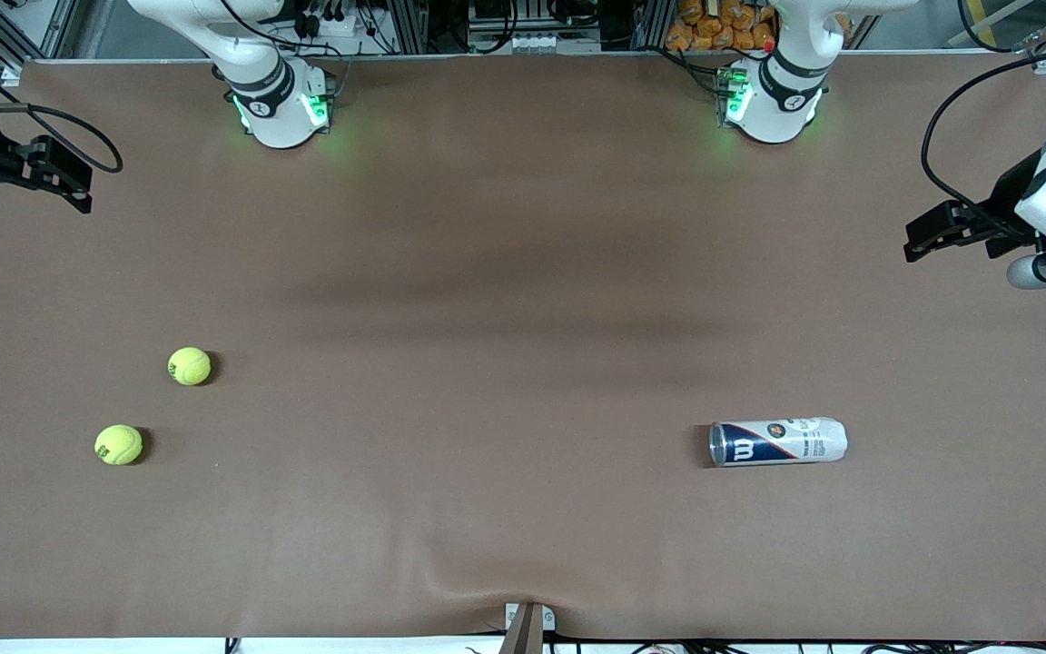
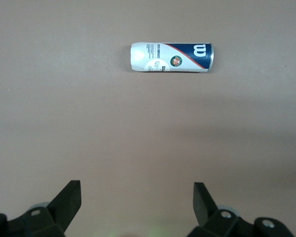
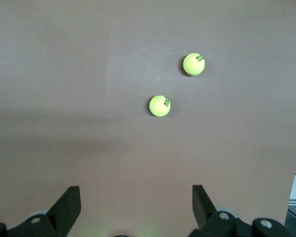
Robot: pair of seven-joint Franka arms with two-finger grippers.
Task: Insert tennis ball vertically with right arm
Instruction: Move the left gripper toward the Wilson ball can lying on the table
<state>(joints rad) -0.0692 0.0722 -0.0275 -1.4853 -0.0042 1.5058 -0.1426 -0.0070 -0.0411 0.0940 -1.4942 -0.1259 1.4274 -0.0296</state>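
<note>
Two yellow-green tennis balls lie on the brown table toward the right arm's end: one [image 1: 189,366] farther from the front camera, the other [image 1: 118,445] nearer. Both show in the right wrist view [image 3: 160,105] [image 3: 194,64]. A white and blue tennis ball can [image 1: 778,441] lies on its side toward the left arm's end, its silver-rimmed end pointing at the balls; it also shows in the left wrist view [image 2: 171,57]. My right gripper [image 1: 69,177] [image 3: 136,200] is open and empty, high above the table's edge. My left gripper [image 1: 927,234] [image 2: 137,197] is open and empty, waiting above the other end.
The brown table cover [image 1: 523,272] is bare between the balls and the can. A small bracket [image 1: 527,622] sits at the table's edge nearest the front camera. The two arm bases [image 1: 282,104] [image 1: 768,95] stand along the edge farthest from the front camera.
</note>
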